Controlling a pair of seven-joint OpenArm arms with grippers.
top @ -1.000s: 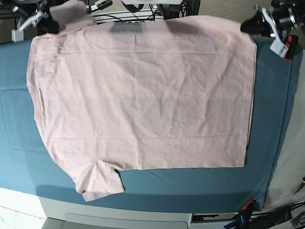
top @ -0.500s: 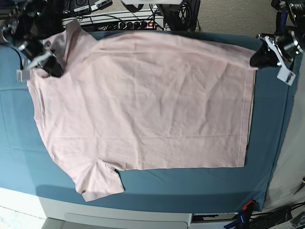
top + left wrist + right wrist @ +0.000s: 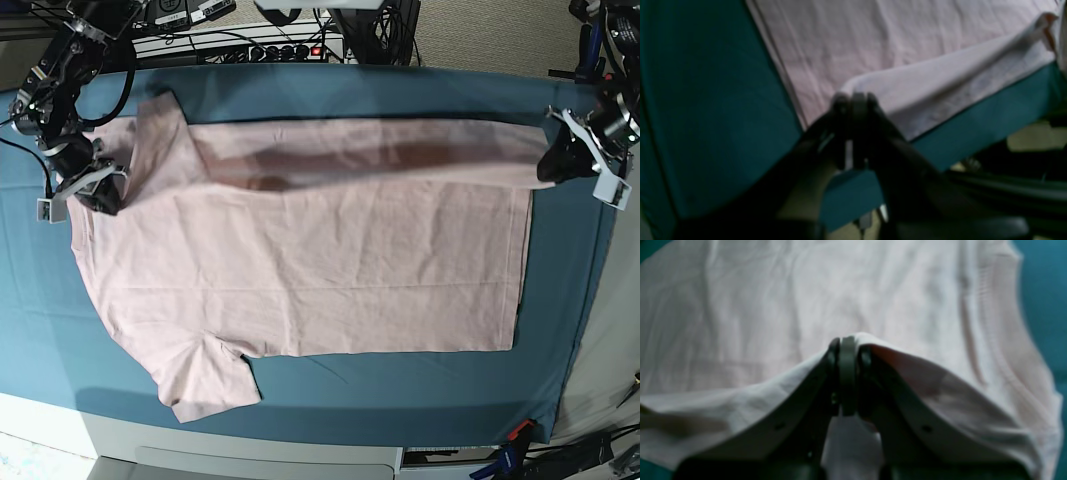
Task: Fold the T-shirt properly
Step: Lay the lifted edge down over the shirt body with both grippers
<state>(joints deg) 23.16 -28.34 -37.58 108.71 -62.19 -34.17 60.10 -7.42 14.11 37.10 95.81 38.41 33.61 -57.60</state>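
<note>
The left gripper [image 3: 553, 160] is being seen with its jaws pinched together on the far hem corner of the shirt [image 3: 300, 260], at the base view's right edge. In its wrist view the left gripper [image 3: 853, 103] is being shown clamped on a lifted flap of shirt [image 3: 907, 46], with bare cloth [image 3: 706, 100] lying to one side of it. The right gripper [image 3: 100, 192] is being seen likewise closed on pink fabric near the far shoulder, at the base view's left; from its own camera the right gripper [image 3: 846, 346] is being shown with the shirt [image 3: 806, 290] tented over the closed jaws.

Between the two grips, the far long edge is being held raised and doubled toward the near side, a shadowed band being cast along it. The rest of the shirt is lying flat on the cloth [image 3: 420, 385], plain side up.

The long axis is running left to right in the base view: collar end toward the right gripper, hem toward the left gripper. The near sleeve [image 3: 205, 385] is sticking out toward the front edge, well apart from both grippers.

Judged from this, the coming move is turning on the line between the two grips being kept parallel to that long axis, with the free body lying nearward of both. Each arm is being placed at its own end, neither nearer to the middle.
</note>
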